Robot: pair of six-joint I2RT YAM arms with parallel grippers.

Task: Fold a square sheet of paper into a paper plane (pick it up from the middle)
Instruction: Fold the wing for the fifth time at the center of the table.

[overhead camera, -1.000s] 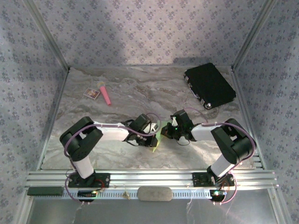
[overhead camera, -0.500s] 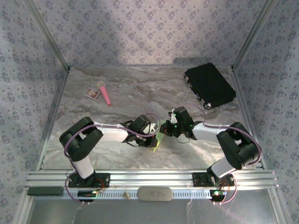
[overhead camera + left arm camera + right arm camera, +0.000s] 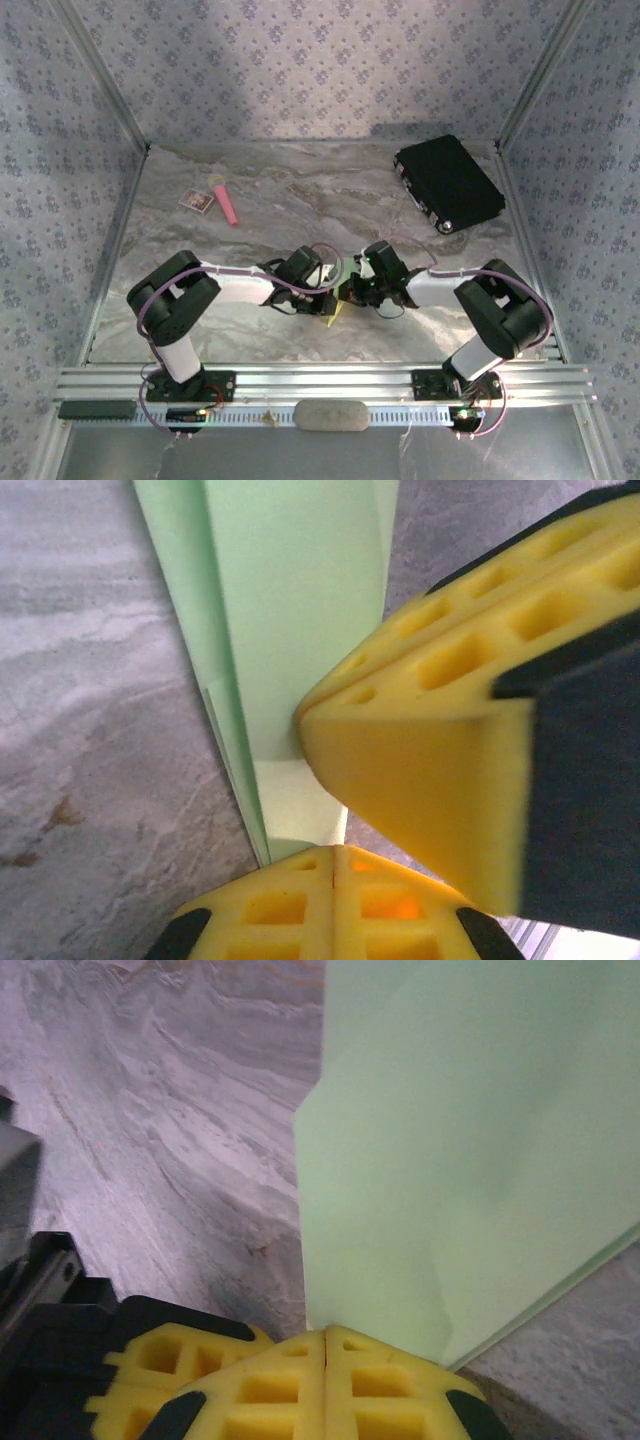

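- Nearest to us, the aluminium rail (image 3: 320, 385) runs along the near edge of the table (image 3: 300, 190). Both arm bases are bolted to it, and a grey pad (image 3: 331, 414) lies just on our side of it.
- Just beyond the rail's middle, we see the left gripper (image 3: 333, 297) and the right gripper (image 3: 351, 291) meeting almost tip to tip, each arm bent inward from its base.
- Between those tips, over the table beyond the rail's middle, sits the green paper (image 3: 338, 308), folded into a narrow, layered shape. We cannot tell whether it touches the table.
- From the left wrist, we find the left gripper's yellow pads (image 3: 280, 905) pressed together with no gap, pinching the paper's near end. Stacked fold edges run along the paper's left side.
- In that same view, one yellow finger (image 3: 430, 750) of the right gripper crosses in front of the paper's right side.
- From the right wrist, we see the right gripper clamped tight on a lower corner of the paper, which rises from it as a broad pale sheet.
- Farther from the rail, to the left, a pink stick (image 3: 226, 202) with a yellow tip lies just beside a small white card (image 3: 196, 201).
- Farthest from the rail, to the right, a black case (image 3: 448, 183) lies near the back wall.
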